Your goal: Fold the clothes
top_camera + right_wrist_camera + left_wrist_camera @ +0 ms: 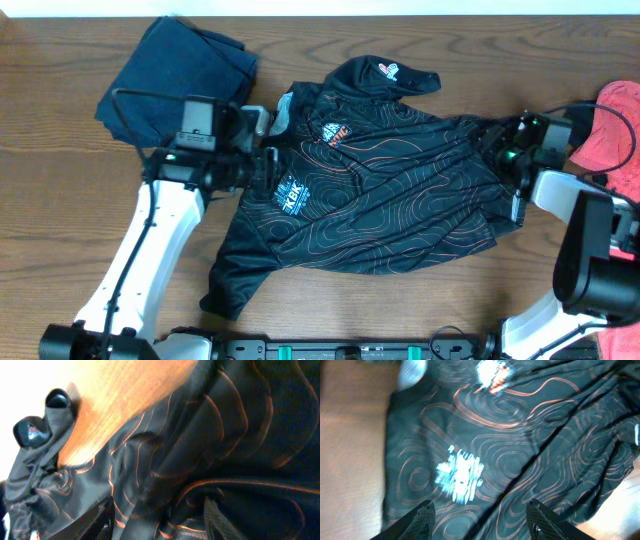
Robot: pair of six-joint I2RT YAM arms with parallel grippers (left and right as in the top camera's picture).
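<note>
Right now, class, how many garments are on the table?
3: a navy one folded at top left, the black jersey spread in the middle, a coral-red one at the right edge, partly cut off. Others may be hidden.

Smooth, faintly glossy cloth jersey on matt wooden table.

Overhead evenly lit, sharp; wrist views blurred, right overexposed top-left.
</note>
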